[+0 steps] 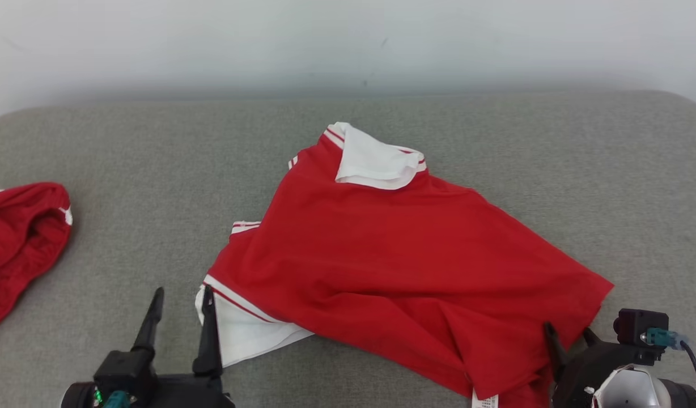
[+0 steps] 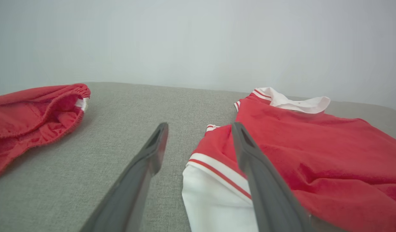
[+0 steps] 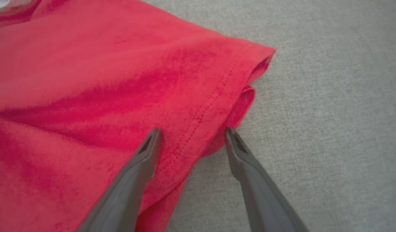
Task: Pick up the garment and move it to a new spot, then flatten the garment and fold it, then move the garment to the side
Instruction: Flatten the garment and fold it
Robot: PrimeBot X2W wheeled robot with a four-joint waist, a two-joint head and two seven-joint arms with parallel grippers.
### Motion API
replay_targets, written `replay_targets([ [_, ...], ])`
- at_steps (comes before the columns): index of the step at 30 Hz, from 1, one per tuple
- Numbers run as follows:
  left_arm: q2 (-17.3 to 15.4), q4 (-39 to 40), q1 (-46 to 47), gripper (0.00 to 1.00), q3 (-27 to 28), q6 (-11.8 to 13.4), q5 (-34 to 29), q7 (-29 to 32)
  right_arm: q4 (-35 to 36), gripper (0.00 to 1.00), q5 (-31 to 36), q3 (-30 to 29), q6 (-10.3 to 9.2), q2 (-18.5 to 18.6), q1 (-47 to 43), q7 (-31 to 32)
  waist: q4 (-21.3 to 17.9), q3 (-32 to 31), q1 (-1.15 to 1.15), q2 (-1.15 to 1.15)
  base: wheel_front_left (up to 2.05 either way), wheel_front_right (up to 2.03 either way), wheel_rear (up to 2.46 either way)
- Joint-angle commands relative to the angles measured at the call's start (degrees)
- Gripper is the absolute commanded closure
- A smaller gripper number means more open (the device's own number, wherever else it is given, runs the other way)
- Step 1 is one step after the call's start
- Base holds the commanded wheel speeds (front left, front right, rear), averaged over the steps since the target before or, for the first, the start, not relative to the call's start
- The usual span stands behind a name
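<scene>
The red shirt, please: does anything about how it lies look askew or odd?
Yes. The red shirt lies diagonally and rumpled on the grey surface, its white section bunched under the body near the open left gripper, and creases run toward the hem.

In the head view a second red cloth [image 1: 19, 238] runs off the left edge, so its full shape cannot be told. The garment [image 1: 404, 255] is cut by the bottom edge beside its white label [image 1: 484, 401], whose print is too small to read. In the left wrist view the left gripper [image 2: 200, 126] covers part of the white sleeve [image 2: 214, 199], which the bottom edge cuts off.
</scene>
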State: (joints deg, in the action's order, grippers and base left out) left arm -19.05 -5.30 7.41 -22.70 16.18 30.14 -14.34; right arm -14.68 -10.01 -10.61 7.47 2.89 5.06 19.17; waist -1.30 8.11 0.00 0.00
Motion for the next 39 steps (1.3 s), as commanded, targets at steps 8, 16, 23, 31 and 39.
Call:
replay_targets([
  [8, 0.57, 0.89, 0.99, 0.00, -1.46, -3.41, -2.47, -0.83, -6.45, 0.45, 0.66, -2.71, 0.06, -0.11, 3.27, 2.82, 3.23, 1.99, 0.00, 0.00, 0.00, 0.00, 0.00],
  [16, 0.45, 0.41, 0.44, 0.00, -0.53, -5.47, -2.08, -0.89, -5.05, 1.00, 5.47, -4.56, 0.06, -0.04, 8.97, 1.46, 4.01, 2.20, 0.00, 0.00, 0.00, 0.00, 0.00],
  [23, 0.44, 0.15, 0.33, 0.00, -0.42, -6.57, -0.36, 0.26, -3.03, 1.00, 7.77, -4.51, 0.06, 5.94, 18.83, 5.00, 5.09, 3.29, 0.00, 0.00, 0.00, 0.00, 0.00],
  [31, 1.45, -1.36, 2.35, 0.00, -4.12, -9.57, 0.18, 3.72, -7.61, 1.00, 8.40, -6.12, 0.06, 11.53, 28.79, 5.43, 8.41, 4.37, 0.00, 0.00, 0.00, 0.00, 0.00],
  [39, 4.09, -3.81, 3.67, 0.00, -8.64, -13.19, 1.79, 7.06, -16.56, 0.00, 8.11, -5.80, 0.06, 11.39, 32.81, 4.99, 11.32, 4.93, 0.00, 0.00, 0.00, 0.00, 0.00],
])
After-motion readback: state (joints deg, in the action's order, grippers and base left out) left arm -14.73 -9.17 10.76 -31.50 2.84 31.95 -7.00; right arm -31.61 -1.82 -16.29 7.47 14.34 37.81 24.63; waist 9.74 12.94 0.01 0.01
